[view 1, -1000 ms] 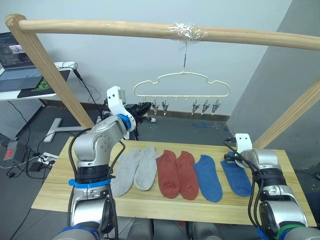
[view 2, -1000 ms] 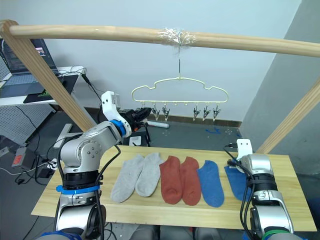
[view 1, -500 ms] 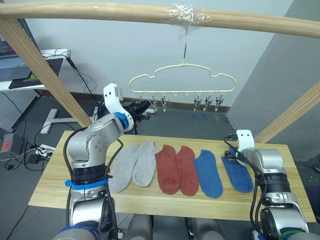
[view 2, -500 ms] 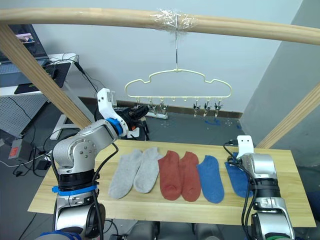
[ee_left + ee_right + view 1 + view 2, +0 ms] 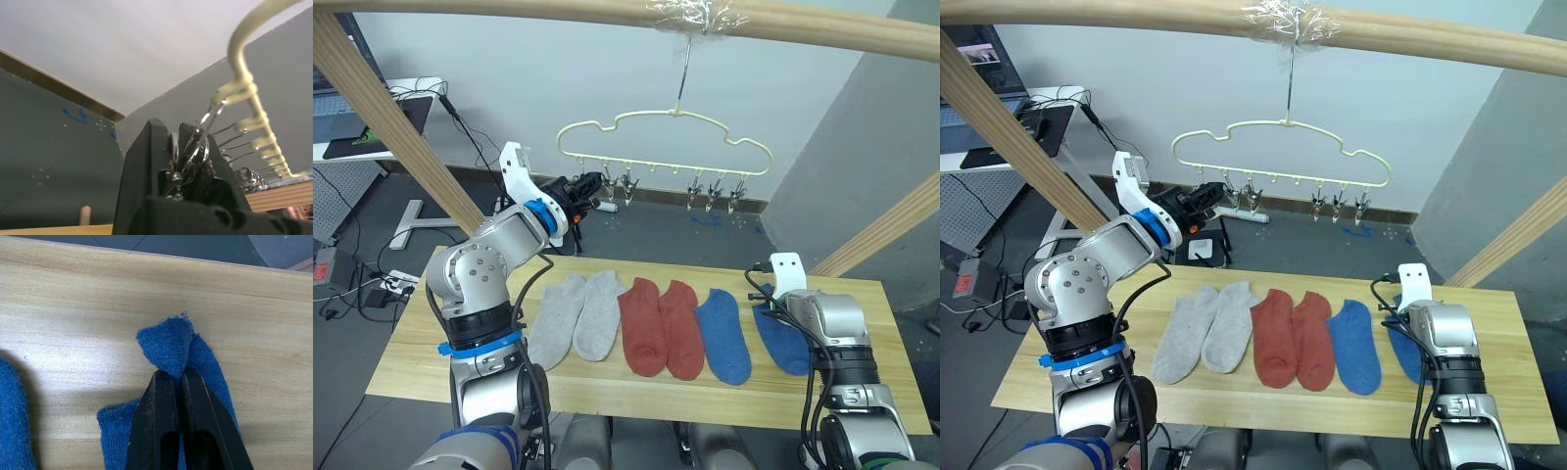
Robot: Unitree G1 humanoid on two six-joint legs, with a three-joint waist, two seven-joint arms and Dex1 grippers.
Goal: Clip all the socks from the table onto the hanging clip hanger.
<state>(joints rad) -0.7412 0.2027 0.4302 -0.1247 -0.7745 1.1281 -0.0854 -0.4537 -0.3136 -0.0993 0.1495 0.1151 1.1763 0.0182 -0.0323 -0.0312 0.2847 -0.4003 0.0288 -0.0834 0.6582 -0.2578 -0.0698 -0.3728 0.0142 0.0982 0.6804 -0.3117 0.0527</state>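
Observation:
Six socks lie in a row on the wooden table [image 5: 411,352]: two grey [image 5: 578,315], two rust red [image 5: 661,326] and two blue. My right gripper [image 5: 176,374] is shut on a bunched-up edge of the rightmost blue sock [image 5: 168,345], low over the table's right end. The other blue sock [image 5: 722,335] lies flat beside it. The pale-yellow clip hanger [image 5: 666,137] hangs from the pole above. My left gripper [image 5: 590,186] is raised at the hanger's left end, shut on a metal clip [image 5: 198,142] there.
The thick wooden pole [image 5: 509,10] crosses overhead on slanted posts at the left [image 5: 391,117] and the right [image 5: 891,230]. A desk [image 5: 352,122] stands beyond the table's left end, with cables [image 5: 372,284] on the floor.
My right gripper has closed on the rightmost blue sock's edge. The left gripper has kept its hold at the hanger's left clip. The camera has shifted.

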